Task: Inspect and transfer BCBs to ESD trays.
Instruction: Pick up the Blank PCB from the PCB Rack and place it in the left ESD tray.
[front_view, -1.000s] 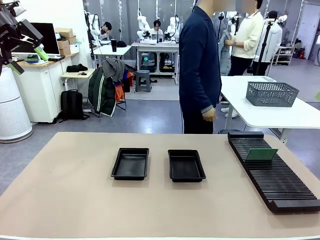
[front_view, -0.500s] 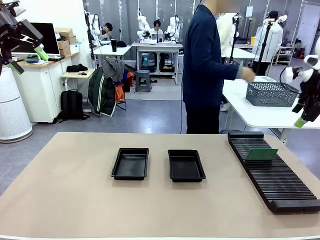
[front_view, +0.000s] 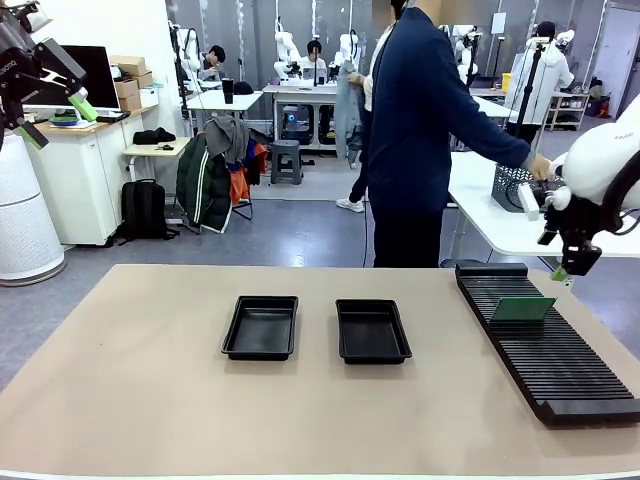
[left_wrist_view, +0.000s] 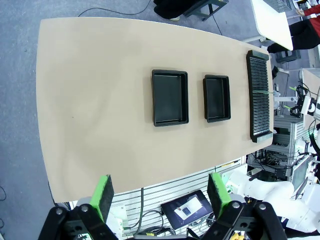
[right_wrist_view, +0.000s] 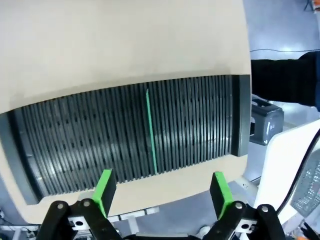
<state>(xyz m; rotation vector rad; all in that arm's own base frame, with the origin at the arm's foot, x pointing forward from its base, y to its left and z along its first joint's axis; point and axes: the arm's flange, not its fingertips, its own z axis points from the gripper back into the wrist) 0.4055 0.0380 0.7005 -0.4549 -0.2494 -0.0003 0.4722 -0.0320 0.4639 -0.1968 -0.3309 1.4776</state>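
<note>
**Lone Board Stands in Rack as Robot Arm Hovers Close By**

A single BCB (front_view: 522, 308) stands on edge in a slot of the long black ribbed rack (front_view: 545, 350), which runs along the three o'clock side of the tan table (front_view: 140, 400). The board sits toward the rack's far end, well apart from the two black ESD trays. The left tray (front_view: 262, 327) and the right tray (front_view: 372, 331) lie side by side near the table's middle with a gap between them, their long sides pointing toward twelve o'clock.

The right gripper (front_view: 565, 268) hangs in the air near the rack's far end, at about one o'clock from the board in the front view. Its jaws are spread wide and hold nothing. From its wrist camera the board appears edge-on as a thin green line along the rack's ribs, in line with the gap between the two green pads.

The left gripper (front_view: 57, 120) is raised high beyond the table's ten o'clock corner. Its jaws are likewise wide apart, gripping nothing, and its wrist camera looks down on the tabletop, trays and rack.

At the table's twelve o'clock side a person (front_view: 420, 130) in a dark blue top is turned toward two o'clock. One hand (front_view: 540, 165) reaches to a grey mesh basket (front_view: 508, 185) on a white table (front_view: 500, 230) behind.
</note>
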